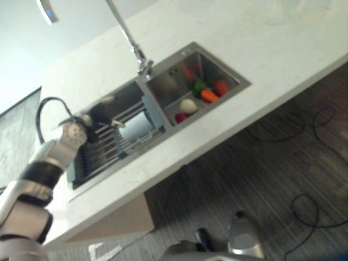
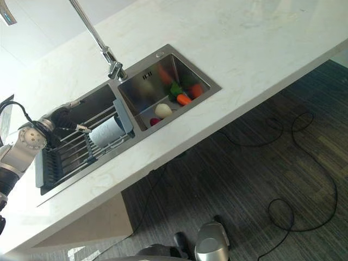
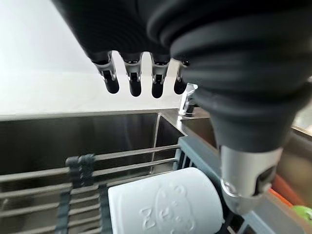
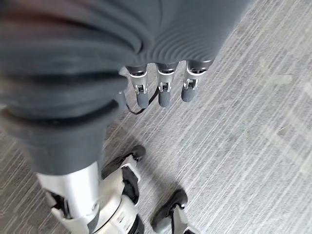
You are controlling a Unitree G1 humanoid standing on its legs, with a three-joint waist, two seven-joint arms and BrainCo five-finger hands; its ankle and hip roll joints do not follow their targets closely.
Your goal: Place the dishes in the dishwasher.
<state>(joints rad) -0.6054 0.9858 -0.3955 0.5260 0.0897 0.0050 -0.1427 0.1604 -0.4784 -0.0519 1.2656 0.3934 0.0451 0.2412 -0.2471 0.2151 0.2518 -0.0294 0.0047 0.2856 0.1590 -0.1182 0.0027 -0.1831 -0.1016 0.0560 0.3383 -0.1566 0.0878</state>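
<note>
The left robot hand [image 3: 146, 73] is hovering over the left basin of a double sink [image 2: 138, 117] set into the pale table [image 2: 261, 49], at the left of the head views. Its fingers [image 3: 132, 83] are hanging straight and relaxed with the thumb [image 3: 246, 180] apart from them, holding and touching nothing. The task's thing, a white cup [image 3: 168, 204] with an embossed pattern, is lying on its side on the grey wire dish rack [image 2: 76, 155] that is spanning this basin. In the left wrist view it is lying below the fingertips and beside the thumb, near but apart from both; in the right eye view its long axis is running roughly along the rack's bars, with the hand just left of it. The left arm is by far the nearer. The right robot hand [image 4: 163, 87] is hanging over the striped floor [image 4: 253, 122], its fingers straight and empty. The right basin is holding an orange carrot [image 2: 184, 99], a pale onion-like vegetable [image 2: 162, 110] and other produce. The curved tap [image 2: 100, 46] is rising behind the divider between the basins.
</note>
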